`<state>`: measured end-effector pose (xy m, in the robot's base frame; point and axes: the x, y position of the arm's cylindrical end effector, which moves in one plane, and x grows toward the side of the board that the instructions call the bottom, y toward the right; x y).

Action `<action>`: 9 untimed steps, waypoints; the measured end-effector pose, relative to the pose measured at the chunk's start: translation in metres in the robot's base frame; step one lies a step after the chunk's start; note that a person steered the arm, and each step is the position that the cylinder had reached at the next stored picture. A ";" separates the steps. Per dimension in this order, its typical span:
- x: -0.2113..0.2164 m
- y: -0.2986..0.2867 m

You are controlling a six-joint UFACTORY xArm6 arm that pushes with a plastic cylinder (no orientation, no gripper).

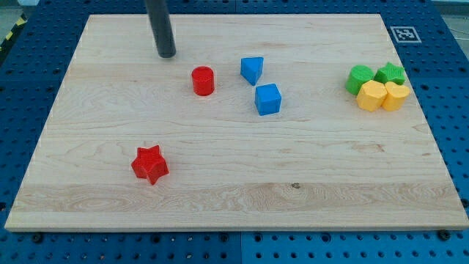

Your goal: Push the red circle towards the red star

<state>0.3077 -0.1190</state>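
The red circle [203,81] stands on the wooden board [234,205] a little left of centre, near the view's top. The red star [150,164] lies lower down on the left, well apart from the circle. My tip [167,54] is the lower end of the dark rod that comes down from the view's top. It rests on the board up and to the left of the red circle, with a small gap between them.
Two blue blocks [252,70] [268,99] lie just right of the red circle. At the right edge a tight cluster holds two green blocks [360,78] [390,73] and two yellow blocks [371,95] [396,96].
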 end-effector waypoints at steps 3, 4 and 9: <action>0.026 0.095; 0.047 0.089; 0.078 0.011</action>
<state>0.3857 -0.1084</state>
